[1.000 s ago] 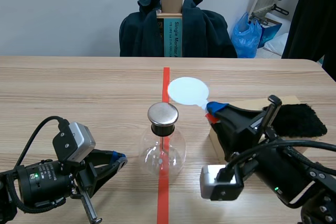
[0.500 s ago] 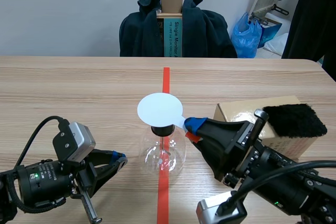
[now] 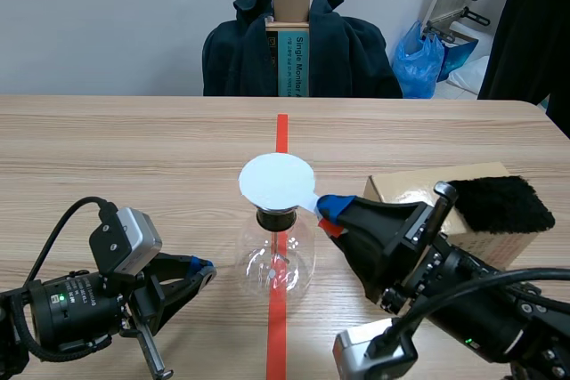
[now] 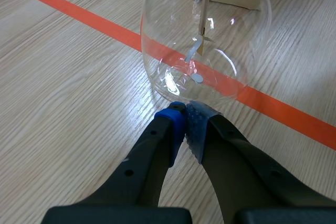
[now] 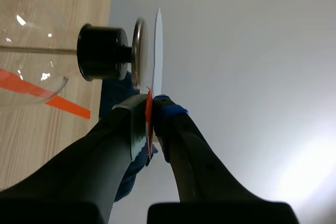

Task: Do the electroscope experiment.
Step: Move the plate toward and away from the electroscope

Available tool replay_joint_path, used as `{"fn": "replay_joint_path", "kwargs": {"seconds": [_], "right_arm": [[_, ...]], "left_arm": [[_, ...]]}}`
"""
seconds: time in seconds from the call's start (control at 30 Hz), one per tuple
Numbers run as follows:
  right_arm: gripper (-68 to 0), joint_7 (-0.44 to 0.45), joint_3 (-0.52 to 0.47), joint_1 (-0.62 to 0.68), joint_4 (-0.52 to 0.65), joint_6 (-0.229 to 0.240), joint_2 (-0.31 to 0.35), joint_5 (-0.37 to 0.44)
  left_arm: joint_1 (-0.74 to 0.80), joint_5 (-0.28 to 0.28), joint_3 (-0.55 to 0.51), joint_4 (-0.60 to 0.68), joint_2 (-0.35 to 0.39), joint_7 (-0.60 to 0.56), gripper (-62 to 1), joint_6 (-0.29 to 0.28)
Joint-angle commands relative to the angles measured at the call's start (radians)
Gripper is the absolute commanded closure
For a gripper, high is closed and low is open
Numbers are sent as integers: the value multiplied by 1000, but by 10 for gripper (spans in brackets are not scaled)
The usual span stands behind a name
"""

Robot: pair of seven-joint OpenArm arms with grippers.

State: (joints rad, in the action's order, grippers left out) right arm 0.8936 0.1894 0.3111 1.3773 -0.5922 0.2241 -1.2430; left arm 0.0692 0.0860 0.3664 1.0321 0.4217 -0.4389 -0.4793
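Clamping the red handle (image 5: 148,119) of the white disc (image 3: 277,180) is my right gripper (image 3: 325,211), its fingers pressed on it from both sides. The disc juts straight ahead of the fingertips and lies flat over the metal cap (image 5: 139,51) of the electroscope (image 3: 276,260). My right wrist view shows a thin gap between disc and cap. Under the cap is the black stopper (image 3: 277,218), plugged into the neck of the round glass flask, which stands on the worktop (image 3: 134,157) over the orange-red tape line (image 3: 281,135).

My left gripper (image 3: 200,269) hovers low over the worktop, clenched on nothing, its pads (image 4: 195,124) meeting. The flask's base is just ahead of those tips, very near; I cannot tell whether they touch the glass. Through the glass I see the rod (image 4: 203,14) running down the middle, and a thin foil strip (image 4: 192,54) angling off its lower end.

Beside my right gripper, on its outer side, is a cardboard box (image 3: 405,186) with a black furry cloth (image 3: 499,202) on top.
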Motion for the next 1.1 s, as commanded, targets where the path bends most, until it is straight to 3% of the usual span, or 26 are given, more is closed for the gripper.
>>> {"fn": "replay_joint_path", "kwargs": {"seconds": [0.0,0.4,0.57,0.73,1.07], "right_arm": [[-6,-28,-12,-9,16,-15,5,8],[-6,-329,-12,-9,16,-14,5,8],[-6,-390,-12,-9,16,-14,5,8],[-6,-336,-12,-9,16,-14,5,8],[-6,-82,-12,-9,16,-14,5,8]], "left_arm": [[-3,-11,-2,24,5,-14,-30,-2],[-3,-11,-2,24,5,-14,-30,-2],[-3,-11,-2,24,5,-14,-30,-2],[-3,-11,-2,24,5,-14,-30,-2],[-3,-11,-2,24,5,-14,-30,-2]]}}
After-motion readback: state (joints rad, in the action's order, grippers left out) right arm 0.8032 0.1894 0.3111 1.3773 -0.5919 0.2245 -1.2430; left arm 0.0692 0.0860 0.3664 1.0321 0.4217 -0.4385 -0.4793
